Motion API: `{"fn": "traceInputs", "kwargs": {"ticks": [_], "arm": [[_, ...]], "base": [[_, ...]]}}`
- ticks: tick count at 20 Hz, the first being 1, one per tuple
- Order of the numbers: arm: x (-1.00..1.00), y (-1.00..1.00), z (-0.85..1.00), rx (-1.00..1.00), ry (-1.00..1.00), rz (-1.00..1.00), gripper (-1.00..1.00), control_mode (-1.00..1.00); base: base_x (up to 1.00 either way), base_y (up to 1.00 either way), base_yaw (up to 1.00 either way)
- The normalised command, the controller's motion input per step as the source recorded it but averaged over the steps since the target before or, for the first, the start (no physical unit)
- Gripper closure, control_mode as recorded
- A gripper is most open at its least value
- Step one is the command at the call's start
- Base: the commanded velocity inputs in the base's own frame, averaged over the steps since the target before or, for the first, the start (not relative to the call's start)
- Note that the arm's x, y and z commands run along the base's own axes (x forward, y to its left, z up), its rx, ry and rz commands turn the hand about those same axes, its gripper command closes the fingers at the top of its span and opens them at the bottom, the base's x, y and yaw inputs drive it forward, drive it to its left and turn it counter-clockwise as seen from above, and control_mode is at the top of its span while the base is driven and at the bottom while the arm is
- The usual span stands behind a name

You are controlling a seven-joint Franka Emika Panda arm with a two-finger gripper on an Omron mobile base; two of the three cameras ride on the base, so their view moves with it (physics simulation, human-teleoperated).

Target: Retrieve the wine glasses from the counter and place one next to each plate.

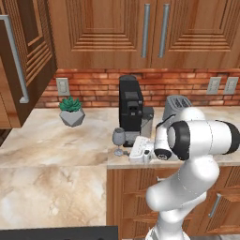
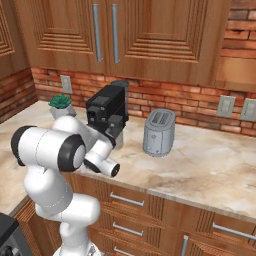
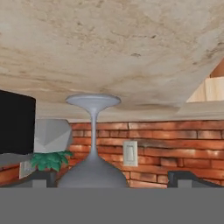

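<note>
A wine glass stands upright on the beige marbled counter, near its front edge and just left of the coffee machine. My gripper reaches in level from the right, close beside the glass. The hand view is rolled upside down. There the glass has its round foot against the counter at the top. Its bowl lies ahead of my two fingertips, not yet between them. The gripper is open and holds nothing. The plates are out of view.
A black coffee machine stands just behind the glass. A grey toaster is to its right and a small potted plant to the left. Red brick with wall outlets backs the counter, under wood wall cabinets.
</note>
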Motion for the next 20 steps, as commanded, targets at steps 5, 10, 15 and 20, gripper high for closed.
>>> {"fn": "traceInputs", "kwargs": {"ticks": [5, 10, 15, 20], "arm": [[0.0, 0.19, -0.07, 0.0, 0.0, -0.13, -1.0, -1.0], [0.05, 0.21, -0.06, 0.0, 0.0, -0.14, -1.0, -1.0], [0.26, 0.15, -0.02, 0.0, 0.01, -0.11, -1.0, -1.0], [0.11, 0.02, -0.03, 0.0, 0.04, -0.09, -1.0, -1.0]], "base": [[0.0, 0.0, 0.0], [0.0, 0.0, 0.0], [0.0, 0.0, 0.0], [0.0, 0.0, 0.0]]}}
